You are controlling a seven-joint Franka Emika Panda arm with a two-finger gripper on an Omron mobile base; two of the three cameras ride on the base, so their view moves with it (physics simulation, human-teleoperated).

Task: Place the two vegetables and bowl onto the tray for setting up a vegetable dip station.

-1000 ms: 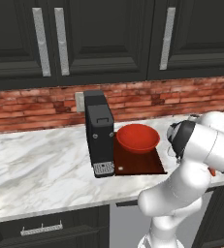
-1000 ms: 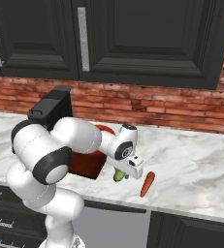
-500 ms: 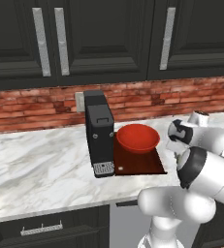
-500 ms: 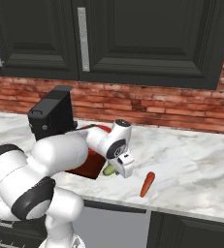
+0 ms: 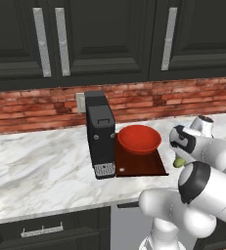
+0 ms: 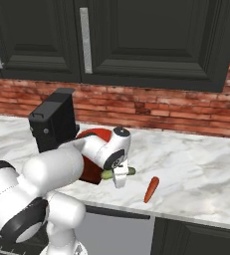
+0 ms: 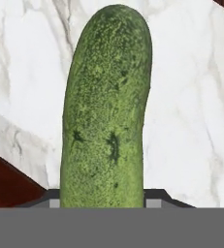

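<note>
My gripper (image 6: 119, 175) is shut on the green cucumber (image 6: 130, 171), which hangs just above the marble counter by the tray's right edge. In the hand view the cucumber (image 7: 108, 121) stands lengthwise between my fingertips (image 7: 154, 199), over white marble, with a tray corner (image 7: 7, 189) at lower left. In the left base view the cucumber (image 5: 179, 162) shows under the gripper (image 5: 181, 155), right of the tray (image 5: 144, 166). The red bowl (image 5: 138, 138) sits on the dark reddish-brown tray (image 6: 90, 173). On the counter, right of the gripper, lies the orange carrot (image 6: 151, 189).
A tall black box-shaped appliance (image 5: 101, 134) stands against the tray's left side. A brick backsplash and dark cabinets rise behind the counter. The counter's front edge runs close below the tray and carrot.
The arm's links have swung round, and the gripper has carried the cucumber a little left, away from the carrot and toward the tray. The grip has stayed the same.
</note>
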